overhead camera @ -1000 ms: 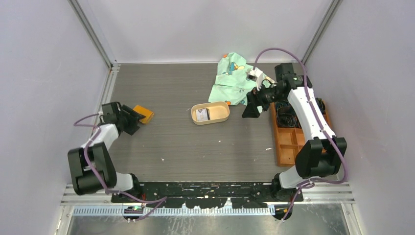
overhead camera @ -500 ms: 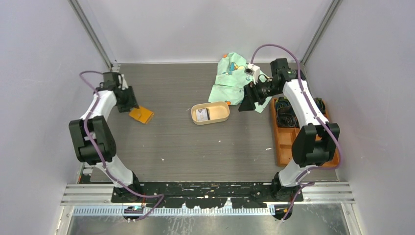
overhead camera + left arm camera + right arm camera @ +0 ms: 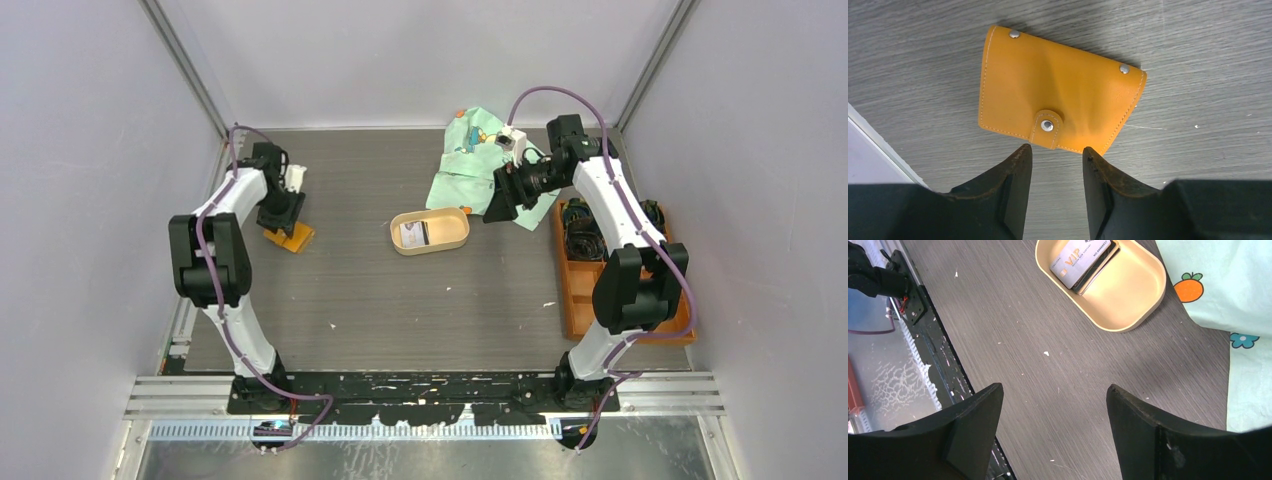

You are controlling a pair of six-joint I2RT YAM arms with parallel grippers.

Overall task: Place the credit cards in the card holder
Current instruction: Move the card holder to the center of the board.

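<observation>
Hanging over the 9 o'clock side of the bench (image 3: pixel 400 300), the left claw (image 3: pixel 1056 150) points down at the card holder (image 3: pixel 1060 107). Its jaws are released, with a narrow gap and nothing between them. In the left wrist view the dark fingertips (image 3: pixel 1023 155) sit just short of the holder's 6 o'clock edge, either side of the tab with the round snap button (image 3: pixel 1047 125). The orange-tan holder lies flat and folded shut, slightly skewed, with a small rivet at each far corner.

From above, the holder (image 3: pixel 289 235) rests beside the left claw (image 3: pixel 283 215), well apart from the oval tan tray (image 3: pixel 450 240) near the bench's middle. The credit cards (image 3: pixel 1080 262) lie stacked inside that tray (image 3: pixel 1128 300), at its 9 o'clock end as seen from above; the top card is pale with "VIP" print, and a dark edge shows beneath it.

At about 3 o'clock of the tray, the right claw (image 3: pixel 1053 390) hangs above bare bench, jaws released wide and gripping nothing. A mint-green printed cloth (image 3: pixel 470 165) spreads at 1 o'clock, partly under the right arm. At 3 o'clock an orange compartment box (image 3: pixel 600 290) holds dark coiled items.
</observation>
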